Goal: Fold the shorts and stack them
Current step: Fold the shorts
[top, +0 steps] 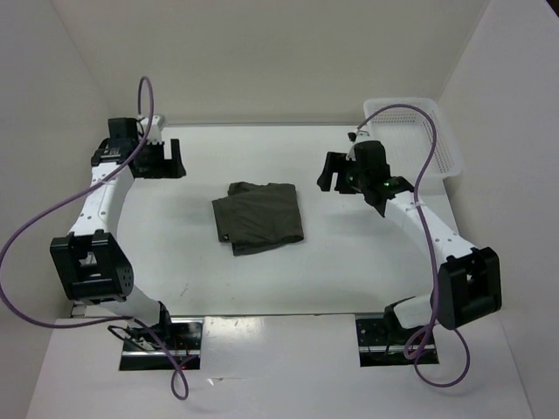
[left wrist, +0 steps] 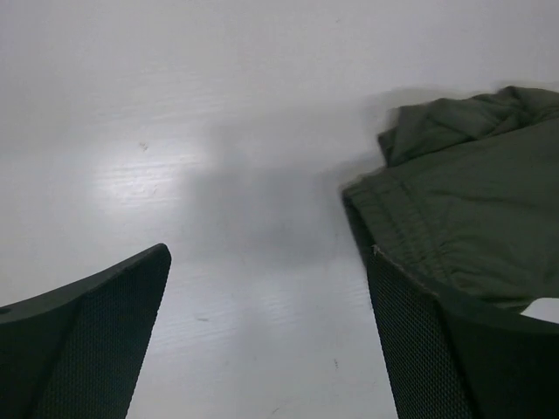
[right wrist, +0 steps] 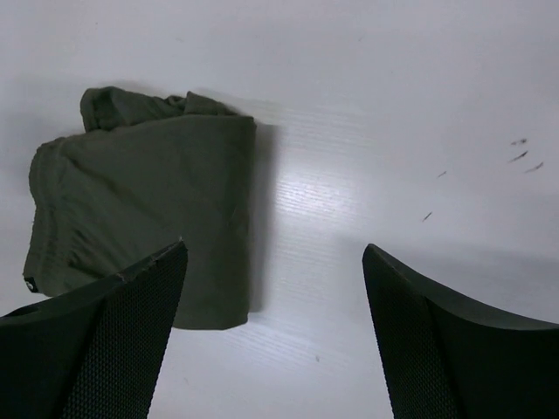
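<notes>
Olive-grey cloth, the shorts (top: pixel 258 217), lies folded into a compact, roughly square packet on the white surface (top: pixel 349 271), its layers doubled over and a little bunched fabric showing along the far edge. Left pincer (top: pixel 162 164): to the left of the shorts and farther back, apart from them, jaws spread wide with nothing between them; in its wrist view a gathered edge of the shorts appears just behind one finger. Right pincer (top: pixel 335 180): to the right of the shorts and slightly farther back, likewise spread wide, holding nothing and not touching the cloth. White mesh basket (top: pixel 441 144): well to the right of the shorts and behind them. Progress, as judged: the folding appears complete, since neither pincer holds fabric and the packet lies flat and fairly neat. No second garment is in view, so any stacking step is not yet done. Straightening the bunched far edge may be all that is left.
</notes>
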Robot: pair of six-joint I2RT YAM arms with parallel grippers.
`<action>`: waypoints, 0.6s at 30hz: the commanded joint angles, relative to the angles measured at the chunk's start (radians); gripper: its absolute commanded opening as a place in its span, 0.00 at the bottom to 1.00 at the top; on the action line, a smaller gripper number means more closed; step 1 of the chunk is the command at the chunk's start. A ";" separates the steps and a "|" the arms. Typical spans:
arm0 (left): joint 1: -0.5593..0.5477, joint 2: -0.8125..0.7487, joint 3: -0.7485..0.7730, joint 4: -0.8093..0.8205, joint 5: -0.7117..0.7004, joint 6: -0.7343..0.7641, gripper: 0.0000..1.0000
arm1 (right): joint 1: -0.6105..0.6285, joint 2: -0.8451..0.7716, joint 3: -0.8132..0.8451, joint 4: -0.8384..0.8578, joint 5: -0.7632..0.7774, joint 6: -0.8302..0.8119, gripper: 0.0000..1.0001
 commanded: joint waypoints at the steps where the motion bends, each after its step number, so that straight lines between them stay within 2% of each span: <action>1: 0.073 -0.075 -0.061 0.066 -0.013 0.004 1.00 | -0.017 -0.024 -0.006 0.032 0.002 0.053 0.87; 7: 0.271 -0.121 -0.154 0.195 -0.022 0.004 1.00 | -0.103 -0.004 0.062 -0.051 0.063 0.031 0.90; 11: 0.280 -0.131 -0.175 0.244 -0.146 0.004 1.00 | -0.141 -0.004 0.053 -0.051 0.063 0.022 0.91; 18: 0.280 -0.131 -0.186 0.275 -0.248 0.004 1.00 | -0.141 -0.015 0.013 -0.060 0.063 0.022 0.92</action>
